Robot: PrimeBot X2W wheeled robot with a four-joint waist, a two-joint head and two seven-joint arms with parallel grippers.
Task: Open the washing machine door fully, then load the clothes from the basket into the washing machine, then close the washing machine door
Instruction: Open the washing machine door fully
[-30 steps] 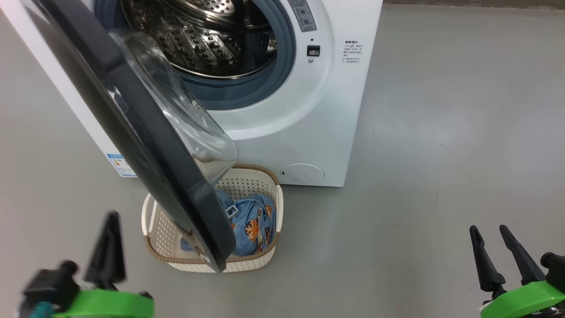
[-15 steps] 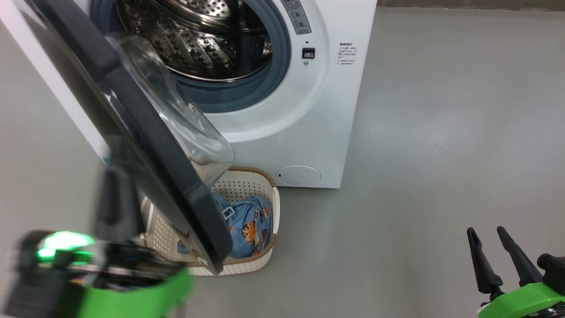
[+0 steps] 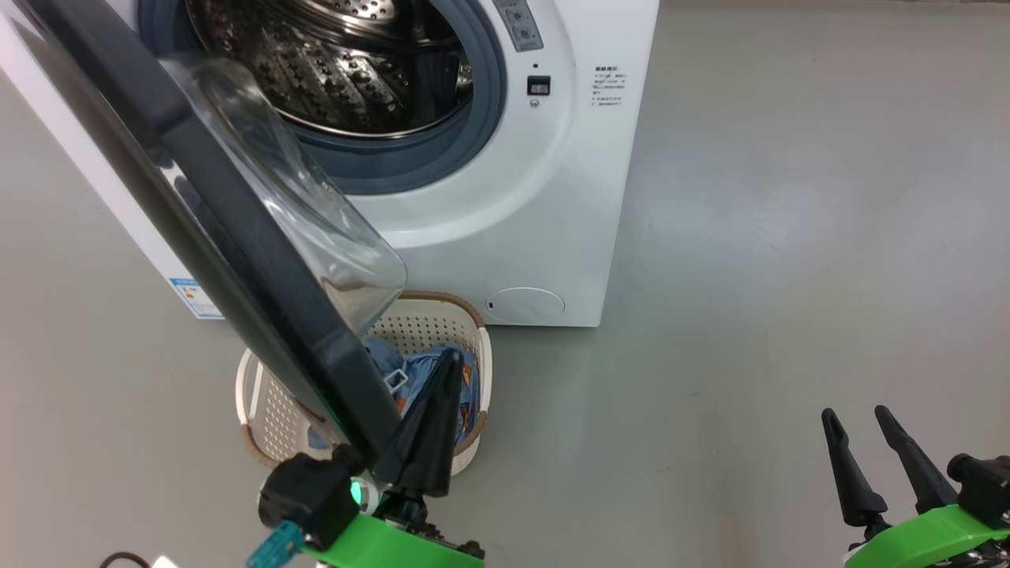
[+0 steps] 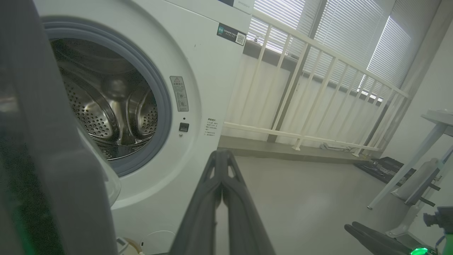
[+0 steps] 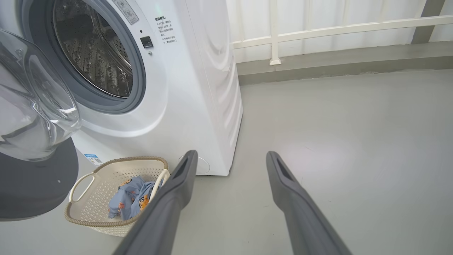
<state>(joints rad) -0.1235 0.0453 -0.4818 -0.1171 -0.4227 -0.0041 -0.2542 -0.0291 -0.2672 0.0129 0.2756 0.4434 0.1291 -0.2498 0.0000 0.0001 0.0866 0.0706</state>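
The washing machine [image 3: 552, 197] stands with its steel drum [image 3: 339, 71] exposed. The washing machine door [image 3: 237, 260], black with a clear glass bowl [image 3: 300, 205], hangs partly open over the basket [image 3: 268, 410]. The clothes [image 3: 469, 386], light blue with orange prints, lie in the basket [image 5: 88, 209]. My left gripper [image 3: 451, 359] is shut and empty, just right of the door's lower free edge, above the basket; whether it touches the door I cannot tell. In the left wrist view the door [image 4: 53, 159] fills the left beside the shut left gripper [image 4: 221, 153]. My right gripper [image 3: 855, 414] is open and empty, low at the right.
Bare grey floor [image 3: 789, 237] spreads to the right of the machine. A white railing [image 4: 300, 88] with window blinds behind it runs along the far wall. A white table leg [image 4: 407, 166] and dark gear on the floor [image 4: 378, 166] stand at the far right.
My left gripper has swung from the far lower left rightwards to the door's lower edge over the basket. The head camera has shifted a little. The right arm stays put.
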